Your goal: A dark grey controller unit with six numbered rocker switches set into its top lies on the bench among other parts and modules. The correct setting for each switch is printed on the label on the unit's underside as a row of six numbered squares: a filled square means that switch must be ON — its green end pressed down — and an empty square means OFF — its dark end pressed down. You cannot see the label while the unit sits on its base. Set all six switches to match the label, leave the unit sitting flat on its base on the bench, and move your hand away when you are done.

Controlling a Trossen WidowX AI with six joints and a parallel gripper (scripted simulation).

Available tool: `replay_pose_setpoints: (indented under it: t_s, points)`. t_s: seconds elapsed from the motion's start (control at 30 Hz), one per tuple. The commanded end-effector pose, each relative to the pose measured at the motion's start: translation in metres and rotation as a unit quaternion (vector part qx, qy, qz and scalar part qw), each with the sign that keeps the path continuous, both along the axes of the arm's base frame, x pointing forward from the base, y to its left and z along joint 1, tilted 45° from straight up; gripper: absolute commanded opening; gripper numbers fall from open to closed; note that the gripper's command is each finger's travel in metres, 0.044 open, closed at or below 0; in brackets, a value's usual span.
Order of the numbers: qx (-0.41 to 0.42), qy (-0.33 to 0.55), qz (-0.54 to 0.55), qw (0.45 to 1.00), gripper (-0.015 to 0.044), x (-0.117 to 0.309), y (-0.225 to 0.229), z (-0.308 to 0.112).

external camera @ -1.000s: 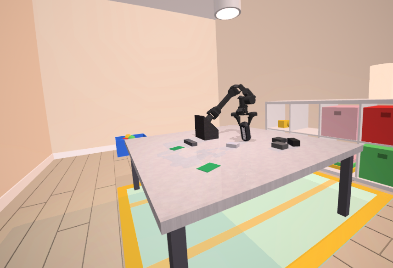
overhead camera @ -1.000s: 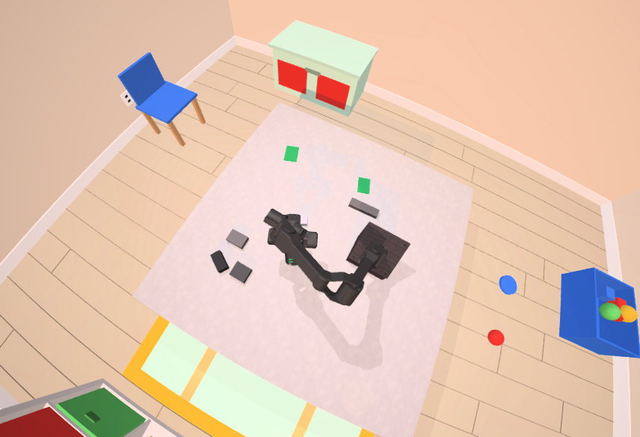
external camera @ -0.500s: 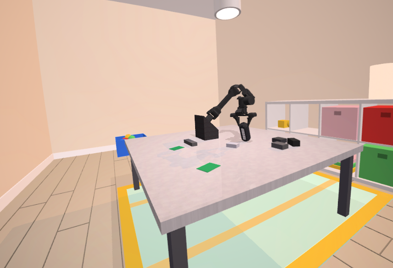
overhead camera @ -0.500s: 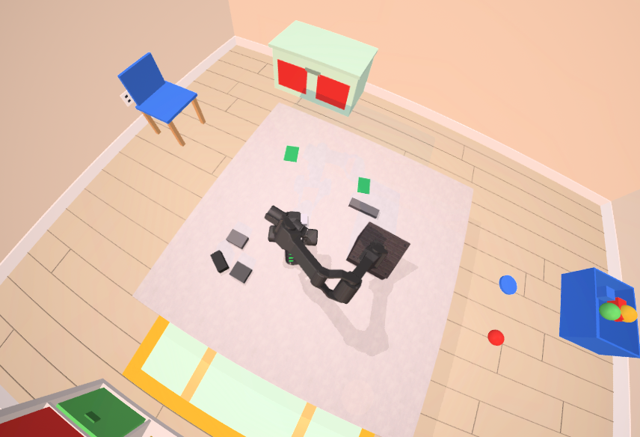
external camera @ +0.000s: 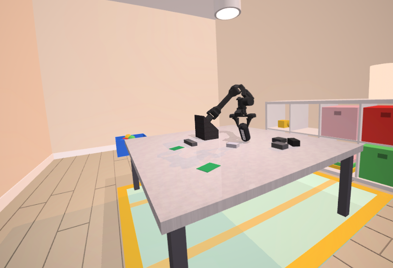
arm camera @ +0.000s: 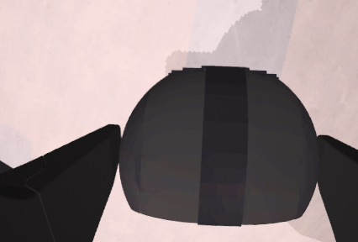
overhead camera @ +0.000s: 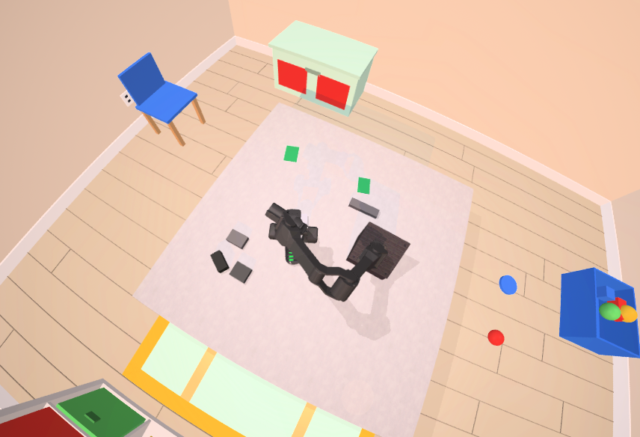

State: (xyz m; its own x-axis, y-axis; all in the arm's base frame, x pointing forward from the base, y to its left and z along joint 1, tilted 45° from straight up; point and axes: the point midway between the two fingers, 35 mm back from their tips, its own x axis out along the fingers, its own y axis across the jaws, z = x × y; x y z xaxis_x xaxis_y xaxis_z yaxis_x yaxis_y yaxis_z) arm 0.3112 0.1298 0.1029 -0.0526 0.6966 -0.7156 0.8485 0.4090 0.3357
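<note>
The dark grey controller unit is held on end and tilted, low over the bench. I cannot tell whether its lower end touches the bench. Green switch ends show on it in the top view. The white label strip shows in the exterior view, too small to read. The wrist view shows its rounded end with a darker central band; label and switches are hidden there. My gripper is shut on the unit, one finger at each side.
Two grey blocks and a black block lie beyond the unit. A pale block lies near it. A grey bar and two green squares lie elsewhere on the bench.
</note>
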Motion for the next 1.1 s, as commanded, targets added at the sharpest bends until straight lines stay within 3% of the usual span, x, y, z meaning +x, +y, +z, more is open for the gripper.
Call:
replay_pose_setpoints:
  t_s: [0.0,1.07]
  points:
    - [0.002,0.009,0.010,1.000,0.0338,-0.004,0.005,-0.008]
    - [0.002,0.009,0.010,1.000,0.0338,0.006,0.002,-0.030]
